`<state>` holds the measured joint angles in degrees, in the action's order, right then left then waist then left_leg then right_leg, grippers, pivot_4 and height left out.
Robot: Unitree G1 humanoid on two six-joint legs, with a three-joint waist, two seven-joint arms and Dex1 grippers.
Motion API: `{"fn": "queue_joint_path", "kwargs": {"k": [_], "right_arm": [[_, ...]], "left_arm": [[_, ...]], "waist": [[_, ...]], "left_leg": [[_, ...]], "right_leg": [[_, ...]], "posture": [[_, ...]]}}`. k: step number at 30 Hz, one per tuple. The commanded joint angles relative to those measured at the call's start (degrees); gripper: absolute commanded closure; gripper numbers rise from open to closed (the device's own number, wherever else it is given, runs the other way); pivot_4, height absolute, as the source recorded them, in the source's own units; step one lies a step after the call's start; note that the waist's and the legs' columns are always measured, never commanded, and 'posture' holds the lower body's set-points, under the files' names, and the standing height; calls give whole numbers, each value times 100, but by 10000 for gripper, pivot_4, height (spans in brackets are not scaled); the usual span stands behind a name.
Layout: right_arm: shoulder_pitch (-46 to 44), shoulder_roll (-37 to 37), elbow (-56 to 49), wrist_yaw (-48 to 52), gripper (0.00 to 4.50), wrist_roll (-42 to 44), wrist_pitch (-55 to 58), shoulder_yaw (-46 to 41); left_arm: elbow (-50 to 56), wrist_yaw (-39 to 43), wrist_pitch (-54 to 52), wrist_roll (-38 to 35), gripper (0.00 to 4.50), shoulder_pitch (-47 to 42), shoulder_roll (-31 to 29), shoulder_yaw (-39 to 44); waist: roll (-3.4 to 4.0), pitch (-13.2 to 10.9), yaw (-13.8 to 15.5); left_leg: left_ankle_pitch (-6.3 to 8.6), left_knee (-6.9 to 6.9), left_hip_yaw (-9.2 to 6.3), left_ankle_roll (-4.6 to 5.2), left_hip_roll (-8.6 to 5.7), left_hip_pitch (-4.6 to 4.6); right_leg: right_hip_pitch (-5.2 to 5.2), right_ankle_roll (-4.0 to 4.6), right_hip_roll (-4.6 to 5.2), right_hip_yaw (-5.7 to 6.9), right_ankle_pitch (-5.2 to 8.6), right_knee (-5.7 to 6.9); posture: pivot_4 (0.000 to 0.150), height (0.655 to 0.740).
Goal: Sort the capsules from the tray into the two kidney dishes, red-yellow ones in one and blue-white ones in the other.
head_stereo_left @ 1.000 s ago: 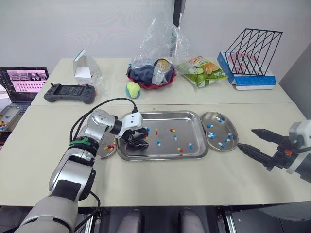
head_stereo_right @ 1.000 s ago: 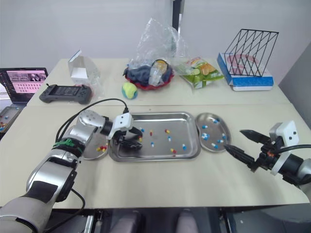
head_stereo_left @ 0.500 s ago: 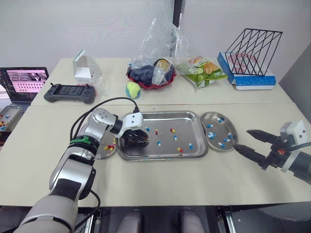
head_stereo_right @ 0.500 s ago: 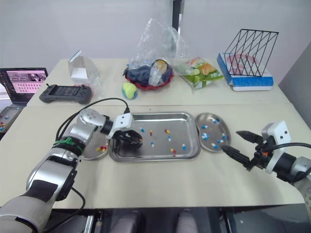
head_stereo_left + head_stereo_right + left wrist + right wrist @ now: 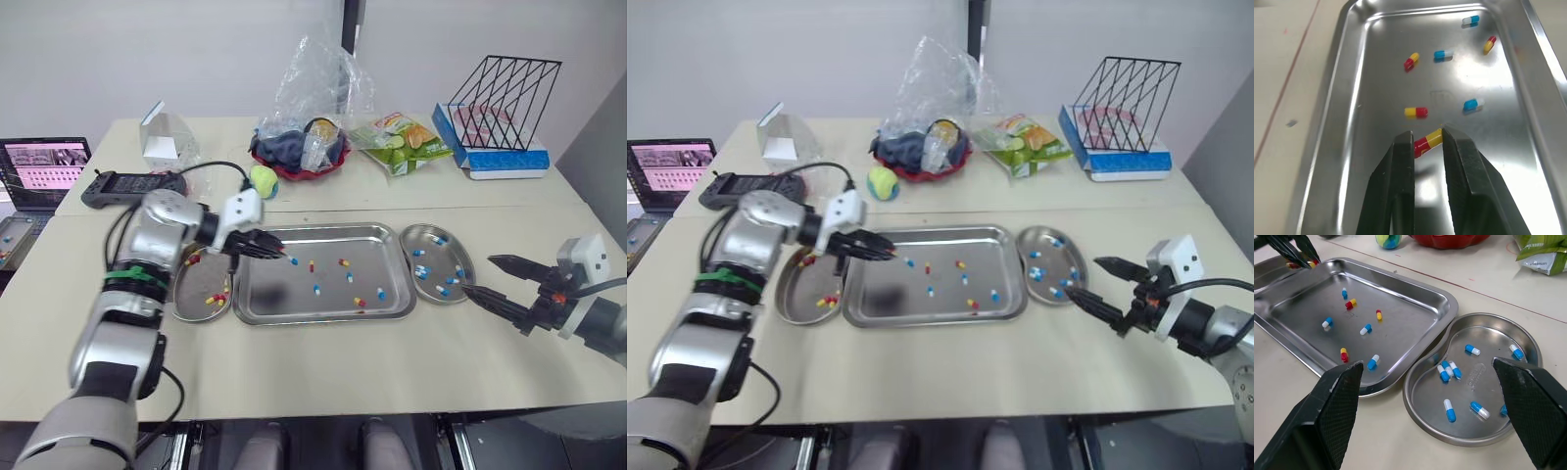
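Observation:
A steel tray (image 5: 274, 299) in the middle of the table holds several red-yellow and blue-white capsules (image 5: 350, 277). My left gripper (image 5: 281, 256) hovers over the tray's back left part, shut on a red-yellow capsule (image 5: 1422, 143) that sits crosswise between its fingertips. The left kidney dish (image 5: 193, 291) holds red-yellow capsules, and the right kidney dish (image 5: 446, 245) holds blue-white ones (image 5: 1444, 373). My right gripper (image 5: 496, 278) stands wide open just to the right of the right dish, low over the table, with nothing between its fingers.
Behind the tray lie a tennis ball (image 5: 262, 179), a game controller (image 5: 131, 185), a red bowl under a plastic bag (image 5: 300, 149), a snack packet (image 5: 404, 137) and a wire rack on a blue box (image 5: 501, 108). A laptop (image 5: 44, 168) stands at the far left.
My left gripper has shut on a red-yellow capsule, lifted off the tray floor and drawn back toward the tray's left rear. The right gripper has edged closer to the right dish.

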<state>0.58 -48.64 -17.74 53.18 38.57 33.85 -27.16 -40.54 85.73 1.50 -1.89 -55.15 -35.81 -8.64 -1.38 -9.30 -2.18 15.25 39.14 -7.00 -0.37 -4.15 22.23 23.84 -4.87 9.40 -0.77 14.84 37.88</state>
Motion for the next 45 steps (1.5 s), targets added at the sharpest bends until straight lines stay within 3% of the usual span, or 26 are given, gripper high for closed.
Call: {"fn": "queue_joint_path", "kwargs": {"k": [1, 7, 18, 19, 29, 37, 45], "right_arm": [[-257, -132, 61, 139, 761, 51, -81, 73], [-729, -157, 347, 290, 761, -66, -140, 425], [-1284, -127, 677, 446, 761, -208, -184, 721], [-1323, -123, 710, 437, 761, -237, -209, 728], [-1358, -113, 716, 515, 761, -202, -216, 737], [-1414, -135, 1160, 538, 761, -256, -445, 512], [-1456, -163, 1726, 677, 761, -417, -824, 373]], "left_arm": [[315, 6, -231, -169, 41681, 117, -561, 341], [529, -390, -559, -240, 41764, 805, -1311, 753], [985, -706, -847, -420, 41764, 1885, -1507, 929], [1006, -711, -892, -414, 31431, 1893, -1522, 914], [1025, -807, -1187, -732, 261, 1715, -1772, 1293], [1222, -1017, -2122, -1696, 261, 2155, -2307, 2619], [1520, -1142, -1962, -2288, 261, 3420, -2382, 3815]], "waist": [[1, 0, -40], [1, 1, -52], [1, 0, -32], [0, 0, -24], [1, 0, -29], [1, 0, -53], [2, 1, -30]], "left_leg": [[0, -2, -2, 0, 0, 0], [0, -4, -6, -1, 0, 0], [-1, -3, -9, -3, 1, 10], [-2, -3, -10, -3, 1, 11], [-1, -2, -8, -3, -1, 11], [-1, -10, -7, -3, 1, 8], [2, -22, -2, 2, 4, -1]], "right_leg": [[1, 0, -1, 1, 0, 1], [7, 0, -2, -1, 0, 3], [23, 0, -3, 0, 0, 11], [23, 0, -3, 1, 0, 12], [24, 0, 1, 0, 0, 12], [28, 0, 0, -1, 0, 13], [32, 1, 0, -2, 0, 12]], "posture": [[1500, 7400], [1500, 7400], [1500, 7400], [1500, 7400], [1500, 7400], [1500, 7400], [1500, 7400]]}}
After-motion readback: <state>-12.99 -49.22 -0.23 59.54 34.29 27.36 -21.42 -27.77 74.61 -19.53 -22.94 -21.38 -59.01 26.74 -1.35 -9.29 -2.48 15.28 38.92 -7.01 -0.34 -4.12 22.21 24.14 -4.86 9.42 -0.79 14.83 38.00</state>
